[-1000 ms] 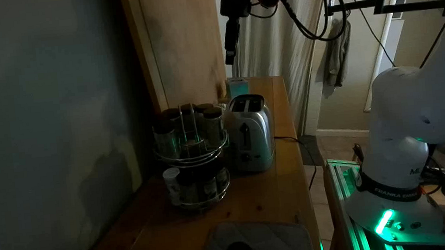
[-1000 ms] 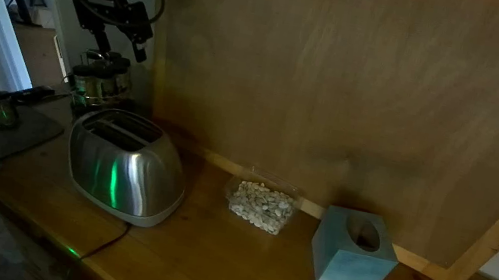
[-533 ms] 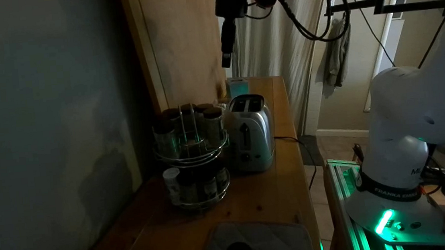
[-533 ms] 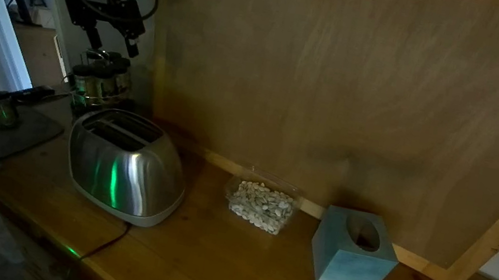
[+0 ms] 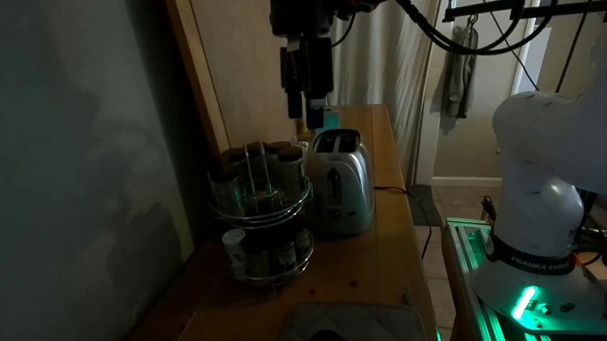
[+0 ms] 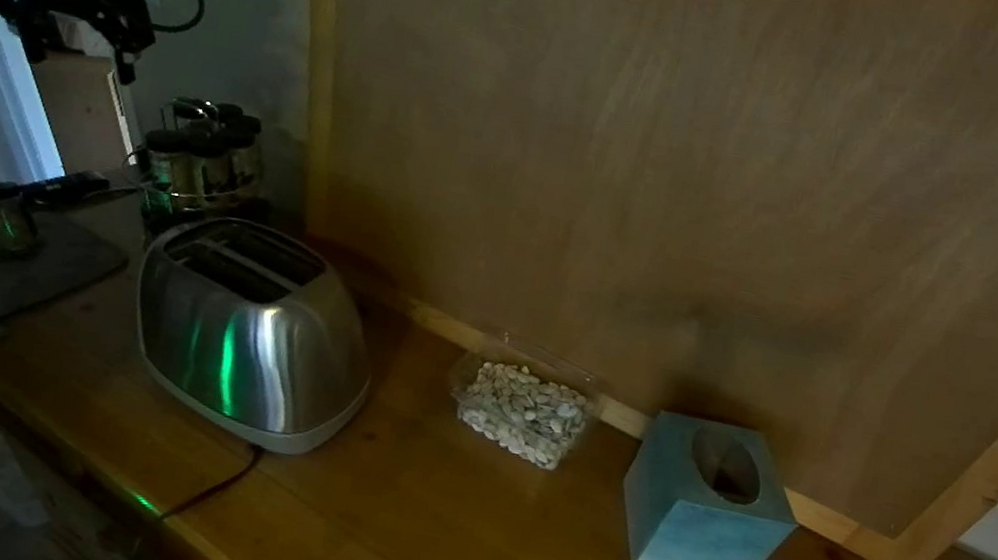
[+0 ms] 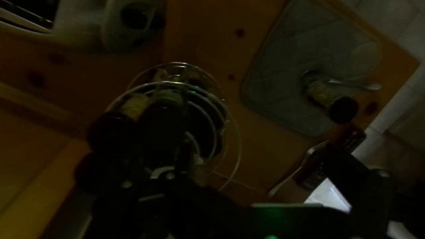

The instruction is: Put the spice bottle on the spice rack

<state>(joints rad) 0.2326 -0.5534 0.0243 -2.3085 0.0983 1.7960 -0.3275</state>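
The spice bottle [image 7: 321,93], a small jar with a dark lid, stands on the grey mat [image 7: 285,66]; it shows in an exterior view [image 6: 8,226] too. The spice rack [image 5: 255,218] is a round two-tier wire stand holding several dark-lidded jars, with a bare stretch of wire ring on its upper tier in the wrist view [image 7: 212,119]. My gripper [image 5: 305,114] hangs well above the counter, higher than the rack. Its fingers are wide apart with nothing between them in an exterior view [image 6: 80,62]. One finger [image 7: 184,157] overlaps the rack in the dark wrist view.
Beside the rack stands a silver toaster [image 6: 274,354] with a cord. Further along are a clear box of pebbles [image 6: 526,411] and a blue tissue box [image 6: 705,533]. Near the mat lie a fork [image 7: 289,179], a remote [image 7: 312,174] and a spoon [image 7: 360,84]. A wall [image 5: 74,185] borders the counter.
My gripper has travelled from above the toaster's side towards the mat end of the counter, and turned so both fingers show. It stays open. The bottle, rack and toaster have not moved.
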